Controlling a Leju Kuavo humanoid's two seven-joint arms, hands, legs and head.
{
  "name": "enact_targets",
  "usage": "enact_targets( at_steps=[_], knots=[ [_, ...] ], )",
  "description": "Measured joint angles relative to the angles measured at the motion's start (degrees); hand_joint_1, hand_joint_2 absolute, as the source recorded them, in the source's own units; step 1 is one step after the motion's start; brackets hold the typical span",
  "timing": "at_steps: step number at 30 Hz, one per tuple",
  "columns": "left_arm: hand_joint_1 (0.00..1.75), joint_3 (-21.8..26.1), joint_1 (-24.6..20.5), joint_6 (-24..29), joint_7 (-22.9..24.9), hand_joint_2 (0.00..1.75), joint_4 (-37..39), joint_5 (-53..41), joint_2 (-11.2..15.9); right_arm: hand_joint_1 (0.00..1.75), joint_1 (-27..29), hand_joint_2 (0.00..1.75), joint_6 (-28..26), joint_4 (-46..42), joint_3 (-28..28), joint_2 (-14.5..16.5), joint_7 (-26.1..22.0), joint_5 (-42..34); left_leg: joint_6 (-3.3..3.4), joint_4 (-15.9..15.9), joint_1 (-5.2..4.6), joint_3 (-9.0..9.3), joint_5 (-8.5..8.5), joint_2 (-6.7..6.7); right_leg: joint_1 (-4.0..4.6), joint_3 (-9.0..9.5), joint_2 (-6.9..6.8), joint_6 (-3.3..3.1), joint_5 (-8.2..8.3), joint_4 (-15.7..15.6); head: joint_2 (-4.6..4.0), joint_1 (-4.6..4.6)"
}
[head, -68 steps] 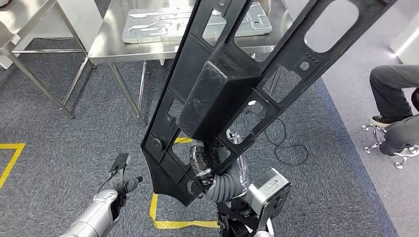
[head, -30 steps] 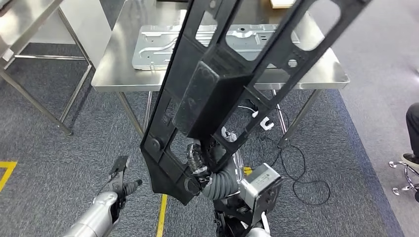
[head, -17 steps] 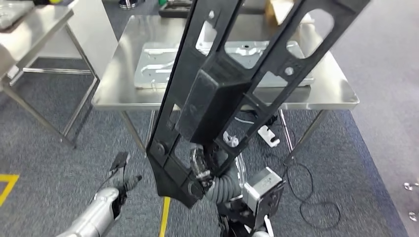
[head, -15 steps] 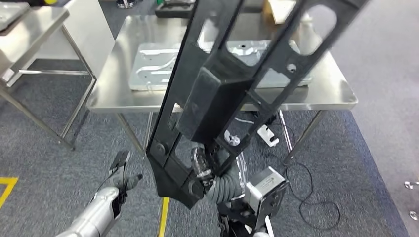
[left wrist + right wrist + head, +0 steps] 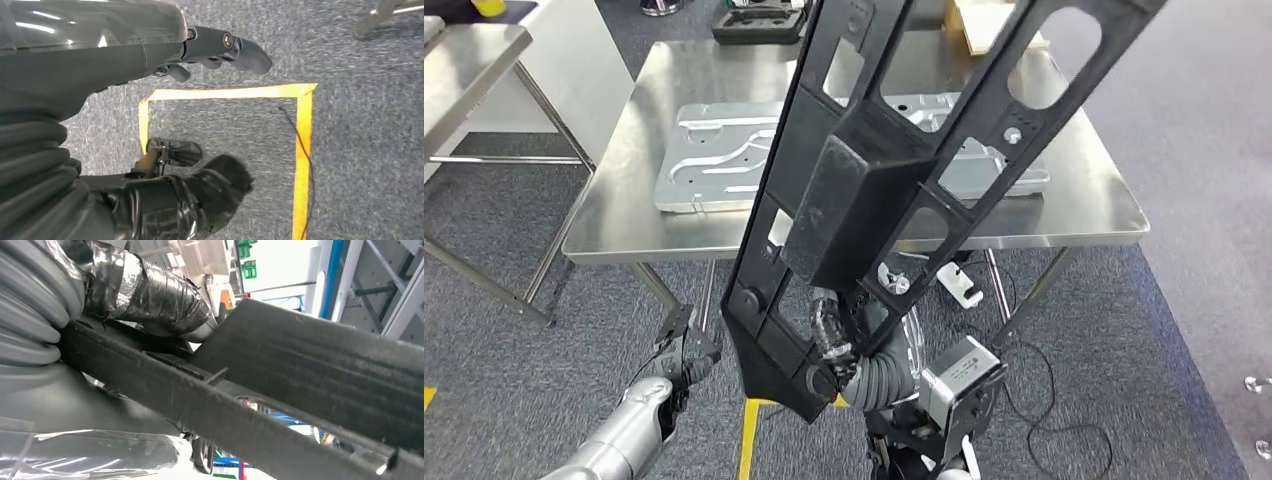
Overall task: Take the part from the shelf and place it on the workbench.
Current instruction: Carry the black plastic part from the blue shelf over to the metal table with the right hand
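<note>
Head view: right hand (image 5: pixel 836 335) low at centre, taped fingers (image 5: pixel 824 318) clamped on lower end of long black part (image 5: pixel 864 190), raised steeply over floor, in front of steel surface (image 5: pixel 614 215) bearing grey metal panel (image 5: pixel 714 165). Part's upper end cut off by frame edge. Left hand (image 5: pixel 686 352) low beside it, holding nothing; finger spread hard to judge here.

Left wrist view: left fingers (image 5: pixel 227 45) apart, holding nothing, above grey carpet with yellow tape (image 5: pixel 300 150).

Right wrist view: right fingers (image 5: pixel 150 292) wrapped on black part (image 5: pixel 300 370); grip partly hidden, background blurred.
</note>
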Motion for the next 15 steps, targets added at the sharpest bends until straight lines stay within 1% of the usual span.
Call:
enact_targets(
  at_steps=[1, 2, 4, 5, 6, 7, 8, 9, 10, 11, 12, 13, 14, 15],
  knots=[
    [0.0, 0.0, -0.06, -0.09, -0.06, 1.75, -0.01, 0.07, 0.02, 1.75, -0.07, 1.75, 0.08, 0.01, 0.0, 0.0, -0.02, -0.01, 0.13, -0.38, 0.18, 0.8, -0.2, -0.01, -0.02, -0.77, -0.15, 0.3, -0.15, 1.6, 0.0, 0.15],
    [0.0, 0.0, -0.05, -0.15, -0.14, 1.75, -0.01, 0.2, 0.03, 1.75, -0.13, 1.75, 0.2, 0.01, 0.0, 0.0, -0.05, -0.01, 0.26, -0.62, 0.39, 1.65, -0.48, -0.02, -0.13, -2.23, -0.3, 0.68, -0.72, 4.05, 0.0, 0.22],
    [0.0, 0.0, 0.17, -0.27, -0.27, 1.75, -0.01, 0.5, 0.08, 1.75, -0.1, 1.75, 0.56, 0.04, 0.0, 0.0, -0.11, -0.01, 0.36, -0.76, 0.69, 2.82, -1.4, 0.05, -0.69, -6.76, -0.63, 1.57, -2.8, 10.27, 0.0, 0.39],
    [0.0, 0.0, 0.34, -0.37, -0.33, 1.75, -0.01, 0.62, 0.13, 1.75, -0.05, 1.75, 0.73, 0.09, 0.0, 0.0, -0.14, -0.01, 0.25, -0.76, 0.86, 3.4, -2.0, 0.05, -1.08, -9.08, -0.75, 2.02, -3.99, 12.73, 0.0, 0.37],
    [0.0, 0.0, 0.55, -0.5, -0.37, 1.75, -0.01, 0.69, 0.16, 1.75, 0.0, 1.75, 0.85, 0.16, 0.0, 0.0, -0.15, -0.01, 0.02, -0.75, 1.09, 4.09, -2.66, -0.01, -1.47, -10.72, -0.88, 2.42, -4.79, 13.71, 0.0, 0.37],
    [0.0, 0.0, 0.73, -0.66, -0.41, 1.75, -0.01, 0.71, 0.19, 1.75, 0.01, 1.75, 0.91, 0.22, 0.0, 0.0, -0.17, -0.01, -0.32, -0.74, 1.4, 4.95, -3.42, -0.11, -1.85, -11.52, -0.99, 2.84, -4.81, 12.97, 0.0, 0.37],
    [0.0, 0.0, 0.89, -0.8, -0.42, 1.75, -0.01, 0.73, 0.2, 1.75, 0.02, 1.75, 0.93, 0.28, 0.0, 0.0, -0.18, -0.01, -0.75, -0.71, 1.77, 5.99, -4.29, -0.24, -2.22, -11.5, -1.12, 3.26, -3.69, 10.63, 0.0, 0.38],
    [0.0, 0.0, 1.0, -0.91, -0.43, 1.75, -0.01, 0.77, 0.21, 1.75, 0.02, 1.75, 0.95, 0.34, 0.0, 0.0, -0.19, -0.02, -1.23, -0.69, 2.11, 6.93, -5.26, -0.37, -2.59, -10.9, -1.29, 3.69, -1.13, 7.14, 0.0, 0.42],
    [0.0, 0.0, 1.06, -0.97, -0.44, 1.75, 0.0, 0.82, 0.28, 1.75, 0.01, 1.75, 0.95, 0.44, 0.0, -0.01, -0.22, -0.06, -1.75, -0.47, 2.35, 7.96, -6.3, -0.43, -2.88, -10.36, -1.59, 3.95, 2.23, 3.6, 0.0, 0.66],
    [0.0, 0.0, 1.06, -1.0, -0.45, 1.75, 0.01, 0.91, 0.37, 1.75, -0.03, 1.75, 0.97, 0.57, 0.01, -0.02, -0.24, -0.15, -2.23, -0.46, 2.42, 8.47, -7.19, -0.49, -3.0, -9.79, -1.8, 3.76, 4.73, 1.13, 0.0, 0.89],
    [0.0, 0.0, 1.04, -1.0, -0.45, 1.75, 0.01, 1.01, 0.48, 1.75, -0.09, 1.75, 0.98, 0.68, 0.01, -0.03, -0.26, -0.23, -2.74, -0.65, 2.43, 8.87, -7.93, -0.44, -2.97, -9.59, -1.87, 3.29, 6.51, -0.22, 0.0, 0.97],
    [0.0, 0.0, 1.0, -1.0, -0.44, 1.75, 0.01, 1.08, 0.63, 1.75, -0.19, 1.75, 0.99, 0.77, 0.02, 0.01, -0.3, -0.3, -3.24, -0.71, 2.45, 9.33, -8.23, -0.38, -2.83, -9.58, -1.86, 2.55, 6.87, -0.57, 0.0, 1.04],
    [0.0, 0.0, 0.94, -1.0, -0.45, 1.75, 0.0, 1.15, 0.73, 1.75, -0.33, 1.75, 1.0, 0.8, 0.02, 0.08, -0.34, -0.35, -3.67, -0.72, 2.47, 9.35, -8.02, -0.34, -2.7, -9.32, -1.66, 1.76, 6.23, -0.43, 0.0, 0.88],
    [0.0, 0.0, 0.9, -1.02, -0.46, 1.75, -0.01, 1.19, 0.8, 1.75, -0.45, 1.75, 1.0, 0.79, 0.02, 0.2, -0.42, -0.35, -4.05, 0.12, 2.59, 9.26, -7.45, -0.22, -2.68, -9.01, -1.51, 1.17, 5.91, -0.53, 0.0, 0.7]
  ],
)
